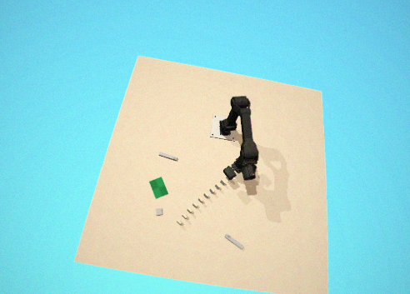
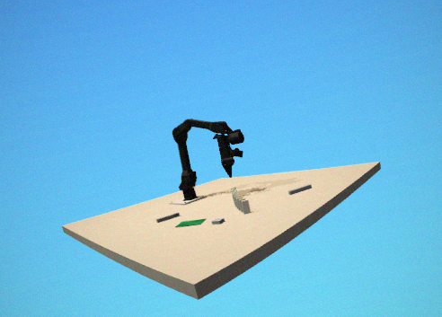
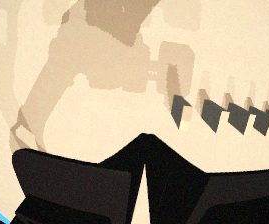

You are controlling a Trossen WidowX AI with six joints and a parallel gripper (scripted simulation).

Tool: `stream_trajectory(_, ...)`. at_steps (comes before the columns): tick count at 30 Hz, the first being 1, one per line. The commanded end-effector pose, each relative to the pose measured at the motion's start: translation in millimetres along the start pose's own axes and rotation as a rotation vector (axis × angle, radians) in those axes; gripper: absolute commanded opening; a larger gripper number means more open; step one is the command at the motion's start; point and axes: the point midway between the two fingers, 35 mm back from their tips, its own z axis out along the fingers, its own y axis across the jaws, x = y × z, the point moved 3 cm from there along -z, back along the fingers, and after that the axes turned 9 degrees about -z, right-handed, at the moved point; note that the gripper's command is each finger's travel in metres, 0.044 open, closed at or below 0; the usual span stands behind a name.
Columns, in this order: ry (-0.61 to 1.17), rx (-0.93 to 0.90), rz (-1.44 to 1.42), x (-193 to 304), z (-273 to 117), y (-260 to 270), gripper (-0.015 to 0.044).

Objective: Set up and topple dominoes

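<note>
Dominoes (image 1: 207,196) (image 2: 245,206) (image 3: 211,115) stand upright in a slanting row, to the right of the green patch (image 1: 158,187) (image 2: 190,223) in the top view. They are thin, flat-faced slabs, dark grey-green on the sides in shade and pale cream where light catches them. No spare domino is apparent, and the spacing looks fairly even, so the placing is probably finished and the closing push now in hand.

The pincer (image 1: 238,166) (image 2: 230,177) (image 3: 146,139) is narrow, its tips together with nothing between them. It hangs above the bench (image 1: 125,111) (image 2: 135,245), near the row's end farther from the green patch. Its matt black fingers taper to blunt points.

The next move likely calls for lowering the closed tips outside that end domino, then nudging its broad face gently along the row. Coming down too far inward could strike a neighbour as well.

The bench has a sandy, faintly grained surface. Beside the green patch, a squat grey block (image 1: 159,211) (image 2: 217,221) lies apart from the row; the patch itself is flat and four-sided.
</note>
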Motion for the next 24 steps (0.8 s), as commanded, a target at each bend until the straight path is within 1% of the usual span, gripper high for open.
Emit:
stream_trajectory(1,-0.004,-0.001,-0.006,0,0,0,0.0000)
stream_trajectory(11,-0.004,-0.001,-0.006,-1,3,0,0.0000)
stream_trajectory(13,-0.004,0.002,-0.010,-3,24,-2,0.0000)
stream_trajectory(16,-0.004,-0.001,-0.007,-2,70,-1,0.0000)
stream_trajectory(17,-0.003,-0.001,-0.006,-1,78,0,0.0000)
stream_trajectory(24,-0.003,-0.001,-0.006,-1,80,0,0.0000)
